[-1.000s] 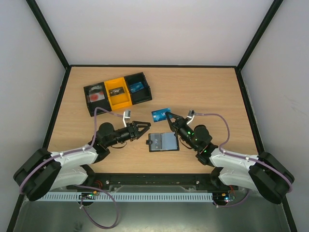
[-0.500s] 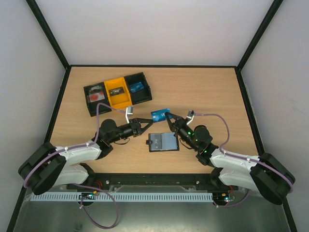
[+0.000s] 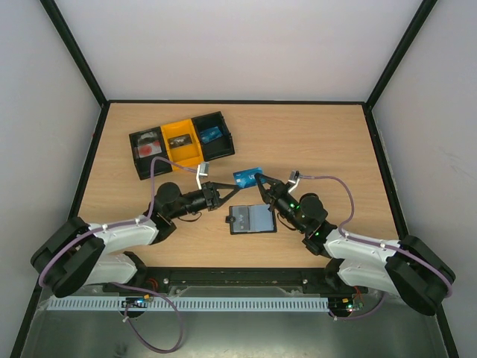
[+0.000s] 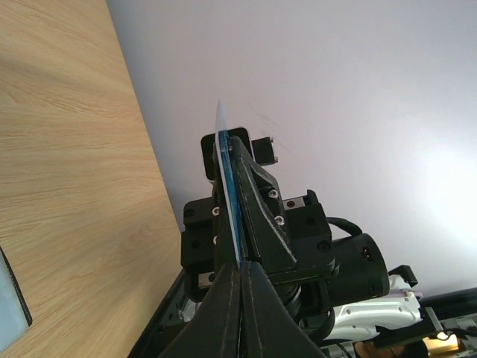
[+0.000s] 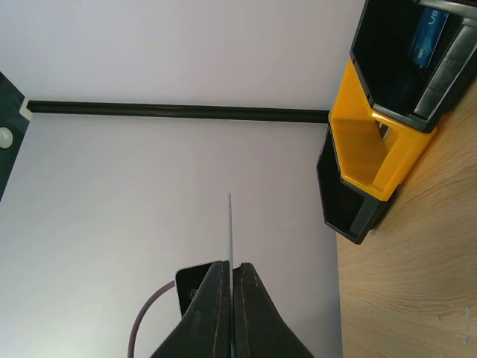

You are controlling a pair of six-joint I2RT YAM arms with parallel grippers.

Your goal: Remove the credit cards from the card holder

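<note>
A blue credit card [image 3: 247,176] hangs above the table, right of the middle. My right gripper [image 3: 260,179] is shut on its right end. My left gripper [image 3: 229,184] has its jaws together on the card's left edge. In the left wrist view the card [image 4: 225,153] stands edge-on and runs down between my left fingertips [image 4: 241,267]. In the right wrist view the card [image 5: 229,224] rises edge-on out of my shut right gripper [image 5: 231,265]. The black card holder [image 3: 252,218] lies open on the table just below both grippers, grey-blue panels up; its corner shows in the left wrist view [image 4: 10,313].
A black-and-yellow three-compartment tray [image 3: 181,143] stands at the back left, also in the right wrist view [image 5: 373,160]. Its right compartment holds a blue card [image 3: 211,135]; its left one holds something red and white. Black frame rails edge the table.
My left gripper has moved right toward the card and its jaws have gone from wide open to closed on the card's left edge. The right gripper and card have stayed almost still.
</note>
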